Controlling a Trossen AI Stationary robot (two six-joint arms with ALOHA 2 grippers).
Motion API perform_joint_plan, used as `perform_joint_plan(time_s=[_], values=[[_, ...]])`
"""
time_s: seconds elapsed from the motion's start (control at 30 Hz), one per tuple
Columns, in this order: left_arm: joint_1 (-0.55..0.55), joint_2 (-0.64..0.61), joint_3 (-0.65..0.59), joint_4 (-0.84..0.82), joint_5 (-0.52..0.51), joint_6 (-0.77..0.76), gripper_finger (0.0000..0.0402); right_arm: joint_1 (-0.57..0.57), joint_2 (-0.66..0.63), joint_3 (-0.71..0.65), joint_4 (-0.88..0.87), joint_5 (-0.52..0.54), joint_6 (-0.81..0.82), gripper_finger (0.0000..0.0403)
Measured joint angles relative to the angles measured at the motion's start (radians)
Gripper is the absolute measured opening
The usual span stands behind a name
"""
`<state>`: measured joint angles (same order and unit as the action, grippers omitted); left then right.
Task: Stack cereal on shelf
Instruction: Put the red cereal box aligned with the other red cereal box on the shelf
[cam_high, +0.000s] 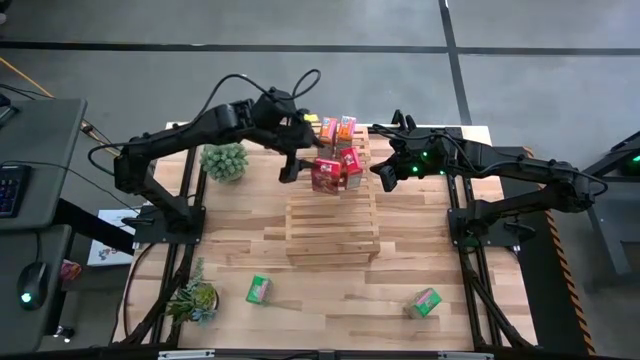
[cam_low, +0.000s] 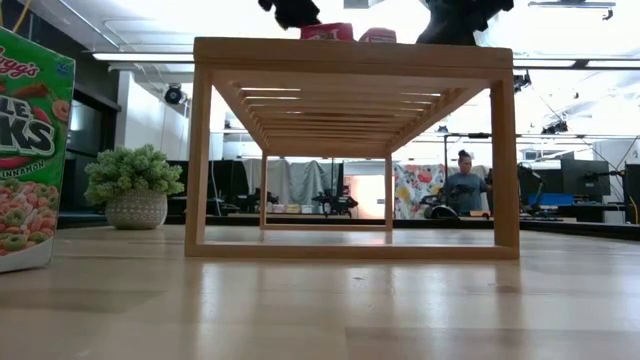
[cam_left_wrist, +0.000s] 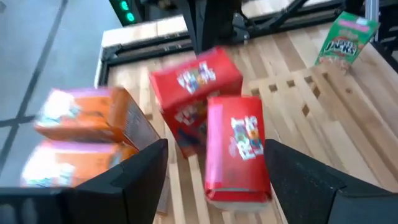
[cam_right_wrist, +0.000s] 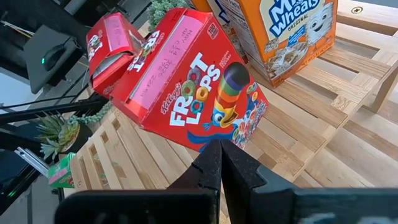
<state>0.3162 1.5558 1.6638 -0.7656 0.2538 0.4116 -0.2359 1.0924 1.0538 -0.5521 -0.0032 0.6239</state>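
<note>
Cereal boxes crowd the far end of the slatted shelf (cam_high: 332, 215): two orange Mini-Wheats boxes (cam_high: 338, 128) and two red Froot Loops boxes (cam_high: 333, 168). The left pincer (cam_left_wrist: 214, 171) hangs spread around one red box, likely squaring it up, while the right pincer (cam_right_wrist: 219, 163), pressed together, waits beside the other. Two green Apple Jacks boxes (cam_high: 259, 289) lie on the tabletop (cam_high: 330, 290), with the near slats free for them.

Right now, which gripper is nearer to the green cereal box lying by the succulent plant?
Left. The left gripper is over the shelf's far end, diagonally across from the green cereal box; the right gripper is farther, beyond the shelf's other side.
</note>
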Motion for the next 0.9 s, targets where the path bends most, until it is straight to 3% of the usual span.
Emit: perform_joint_plan(time_s=[0.13, 0.23, 0.33, 0.4, 0.47, 0.5, 0.57, 0.7, 0.8, 0.9], values=[[0.004, -0.016, 0.071, -0.058, 0.000, -0.036, 0.0254, 0.000, 0.000, 0.000, 0.000, 0.000, 0.000, 0.0000], [-0.001, -0.060, 0.070, -0.115, 0.004, -0.095, 0.0227, 0.000, 0.000, 0.000, 0.000, 0.000, 0.002, 0.0000], [-0.017, -0.124, 0.005, -0.162, 0.025, -0.159, 0.0159, 0.000, 0.000, 0.000, 0.000, 0.000, 0.003, 0.0000], [-0.031, -0.190, -0.097, -0.133, 0.044, -0.225, 0.0089, 0.000, 0.000, 0.000, 0.000, 0.000, -0.003, 0.0000], [-0.050, -0.271, -0.235, -0.036, 0.060, -0.320, 0.0026, 0.000, 0.000, 0.000, 0.000, 0.002, -0.004, 0.0000], [-0.063, -0.317, -0.316, 0.037, 0.058, -0.380, 0.0016, 0.000, 0.000, 0.000, -0.001, 0.007, -0.004, 0.0000], [-0.099, -0.398, -0.480, 0.219, 0.031, -0.498, 0.0016, 0.000, 0.000, 0.000, -0.001, 0.028, -0.007, 0.0000], [-0.181, -0.472, -0.754, 0.581, -0.114, -0.689, 0.0002, 0.000, 0.008, -0.002, 0.000, 0.065, -0.015, 0.0000], [-0.203, -0.435, -0.840, 0.760, -0.175, -0.776, 0.0001, -0.007, 0.016, -0.004, 0.011, 0.073, -0.019, 0.0000], [-0.211, -0.356, -0.835, 0.811, -0.183, -0.800, 0.0001, -0.020, 0.029, -0.004, 0.021, 0.053, -0.014, 0.0000]])
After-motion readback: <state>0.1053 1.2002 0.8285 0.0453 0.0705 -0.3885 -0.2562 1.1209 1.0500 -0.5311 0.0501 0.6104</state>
